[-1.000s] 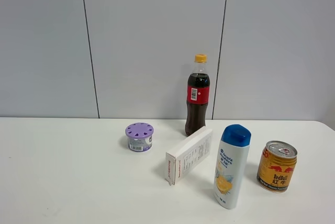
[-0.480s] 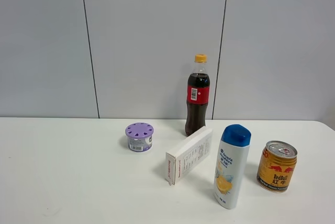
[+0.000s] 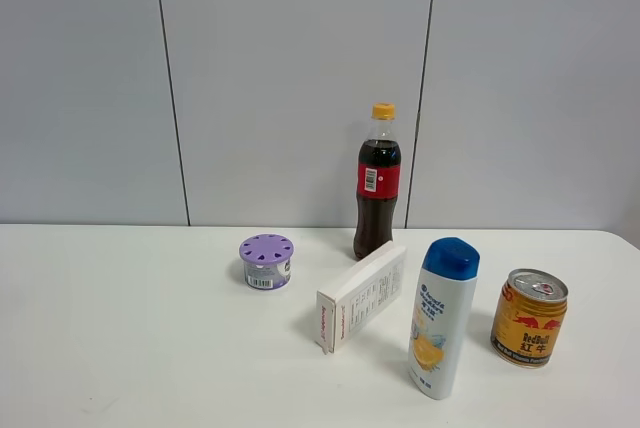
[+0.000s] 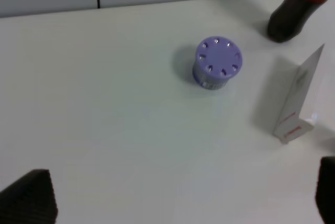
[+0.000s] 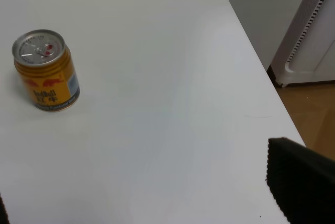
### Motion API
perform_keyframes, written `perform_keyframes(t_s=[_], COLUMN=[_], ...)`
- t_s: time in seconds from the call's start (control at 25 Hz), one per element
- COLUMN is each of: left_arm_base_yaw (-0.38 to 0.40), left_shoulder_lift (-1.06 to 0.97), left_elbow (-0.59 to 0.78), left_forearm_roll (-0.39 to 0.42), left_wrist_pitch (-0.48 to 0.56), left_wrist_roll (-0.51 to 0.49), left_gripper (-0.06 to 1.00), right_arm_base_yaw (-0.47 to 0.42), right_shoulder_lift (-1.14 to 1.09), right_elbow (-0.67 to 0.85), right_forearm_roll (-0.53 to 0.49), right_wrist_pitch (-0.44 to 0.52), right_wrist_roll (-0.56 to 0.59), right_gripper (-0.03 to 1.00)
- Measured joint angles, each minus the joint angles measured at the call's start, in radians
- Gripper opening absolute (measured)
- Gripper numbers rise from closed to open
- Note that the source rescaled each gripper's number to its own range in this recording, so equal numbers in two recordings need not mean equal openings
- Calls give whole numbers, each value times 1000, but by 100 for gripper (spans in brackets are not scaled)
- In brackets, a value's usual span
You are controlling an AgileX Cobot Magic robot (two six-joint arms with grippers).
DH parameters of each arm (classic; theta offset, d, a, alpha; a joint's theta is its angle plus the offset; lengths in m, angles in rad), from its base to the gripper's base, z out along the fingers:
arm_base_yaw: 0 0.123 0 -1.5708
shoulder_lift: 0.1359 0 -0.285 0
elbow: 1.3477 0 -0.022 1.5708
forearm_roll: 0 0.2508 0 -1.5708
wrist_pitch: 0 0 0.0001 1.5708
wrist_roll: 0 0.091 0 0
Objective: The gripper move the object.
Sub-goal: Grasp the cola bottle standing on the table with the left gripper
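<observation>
The cola bottle (image 3: 378,183), tall and clear with dark drink, a red label and a yellow-orange cap, stands upright at the back of the white table (image 3: 130,328). Its lower part also shows in the left wrist view (image 4: 298,7). Neither gripper shows in the exterior high view. In the left wrist view the left gripper (image 4: 178,200) is open and empty, its black fingers (image 4: 29,198) wide apart, well short of the bottle. In the right wrist view the right gripper (image 5: 152,198) is open and empty above bare table near the right edge; one finger (image 5: 301,182) shows clearly.
A purple round container (image 3: 266,261) sits left of the bottle, a white box (image 3: 362,295) in front of it, then a white-and-blue shampoo bottle (image 3: 443,318) and a gold can (image 3: 529,317). The right wrist view shows the can (image 5: 46,69) and the table's right edge (image 5: 261,77).
</observation>
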Motion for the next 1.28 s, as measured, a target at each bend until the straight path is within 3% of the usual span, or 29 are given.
perform_keyframes(t_s=[0.2,0.6,0.84,1.28], left_arm_base_yaw=[0,-17,-155,-454], left_shoulder_lift=[86,254,345,466], left_elbow=[-3,-3,-3,-3], left_forearm_roll=[-59,-58,-48,75], left_wrist_pitch=[-132,-330,-532,-780], left_wrist_roll=[101,170,176,176], left_gripper=[100,100,100,100], right_arm_base_yaw=[0,0,0,0], right_shoulder_lift=[0,0,0,0], right_elbow=[0,0,0,0], right_forearm_roll=[0,0,0,0], right_wrist_pitch=[0,0,0,0], right_wrist_roll=[0,0,0,0], right_gripper=[100,100,100,100])
